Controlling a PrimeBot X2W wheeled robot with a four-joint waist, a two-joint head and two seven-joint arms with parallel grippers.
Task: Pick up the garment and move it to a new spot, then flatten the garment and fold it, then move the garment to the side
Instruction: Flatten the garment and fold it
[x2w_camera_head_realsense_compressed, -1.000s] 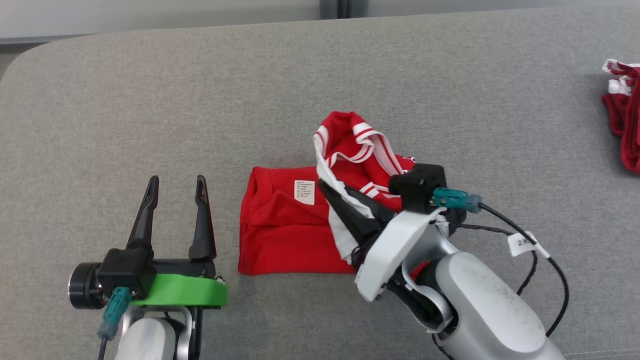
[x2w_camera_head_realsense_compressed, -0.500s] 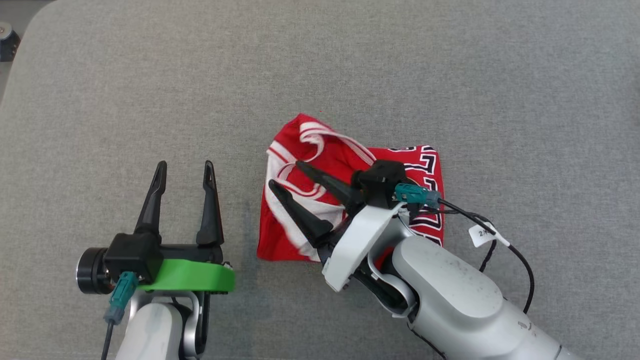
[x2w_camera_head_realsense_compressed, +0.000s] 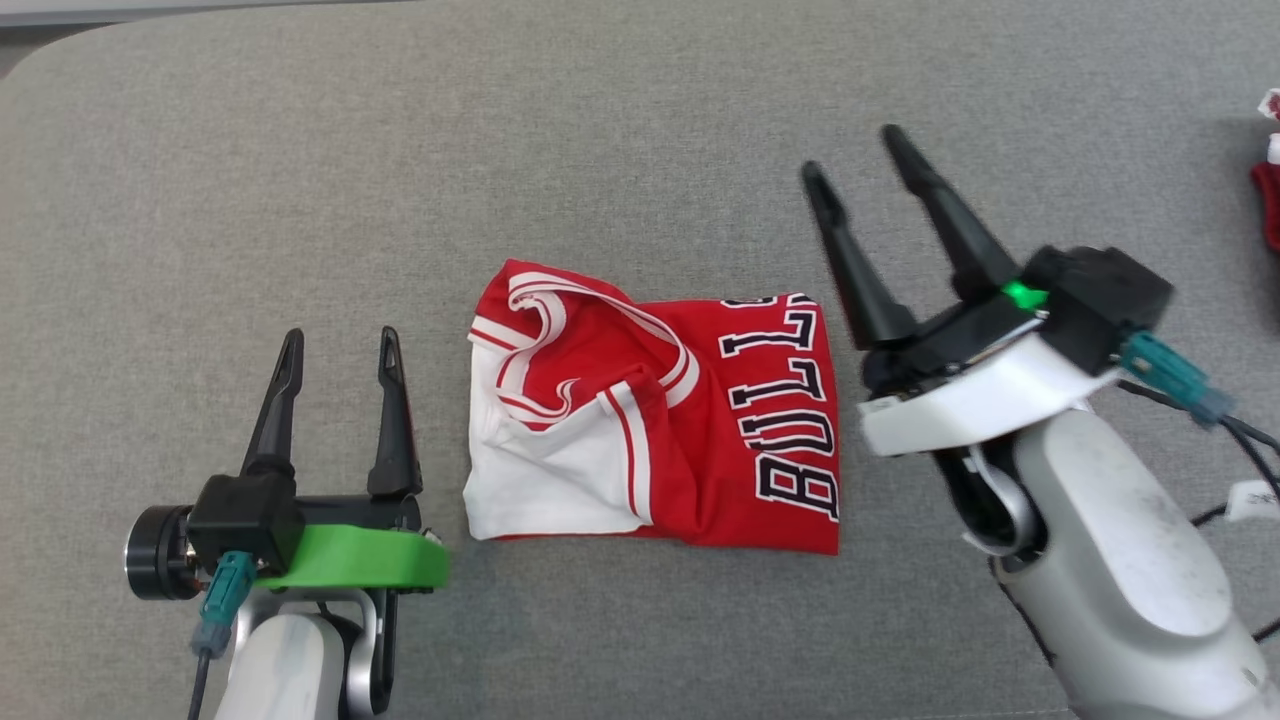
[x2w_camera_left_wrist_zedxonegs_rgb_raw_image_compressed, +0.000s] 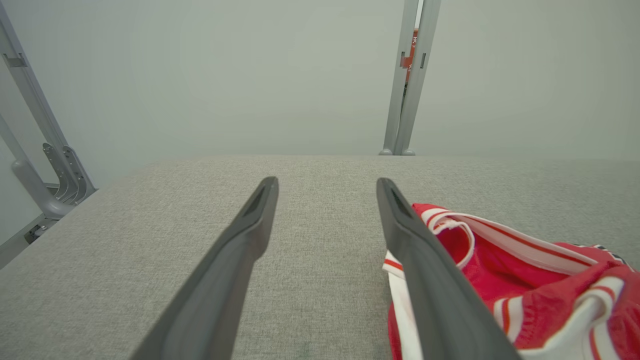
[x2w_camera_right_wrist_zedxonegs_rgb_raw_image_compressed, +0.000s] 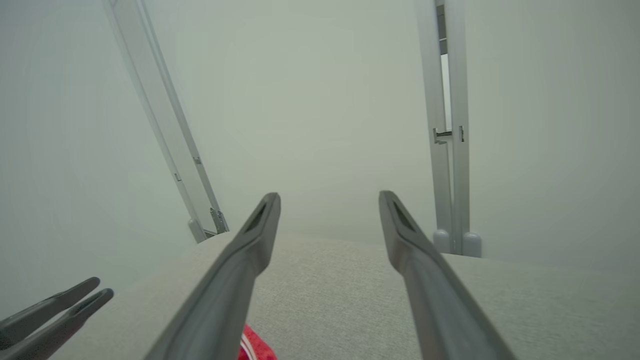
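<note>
**Both grippers empty, garment between them**

The garment (x2w_camera_head_realsense_compressed: 700, 450) lies on the grey table (x2w_camera_head_realsense_compressed: 640, 120). It is a folded red jersey, roughly rectangular, with its long axis running left–right across the head view. The lettered half is on its right, and the white lining and rumpled armhole trim are on its left. The fold looks loose on that left half.

Left gripper (x2w_camera_head_realsense_compressed: 340, 335): fingers spread, nothing between them. It sits just beside the garment's left edge, held above the table, with its fingers running parallel to that short edge. In the left wrist view the cloth sits right up against the outer side of one finger. Can't tell whether that is contact or a small gap.

Right gripper (x2w_camera_head_realsense_compressed: 852, 152): fingers spread too, empty. It is off the garment's right edge, with its tips reaching past the far edge. Its wrist camera looks over the table at the wall, so I read it as raised and tilted up, clear of the cloth.

Judgement: the fold is roughly done, and what's left is a tidy-up or the move to the side. The garment's short edges face one gripper each. The left gripper is nearer and lower, so it's the cheaper grab, but it must turn in toward the edge first. Pinching one edge alone may drag the loose top layer open.

Another red garment (x2w_camera_head_realsense_compressed: 1268, 190) lies well to the right, apart from this one.
</note>
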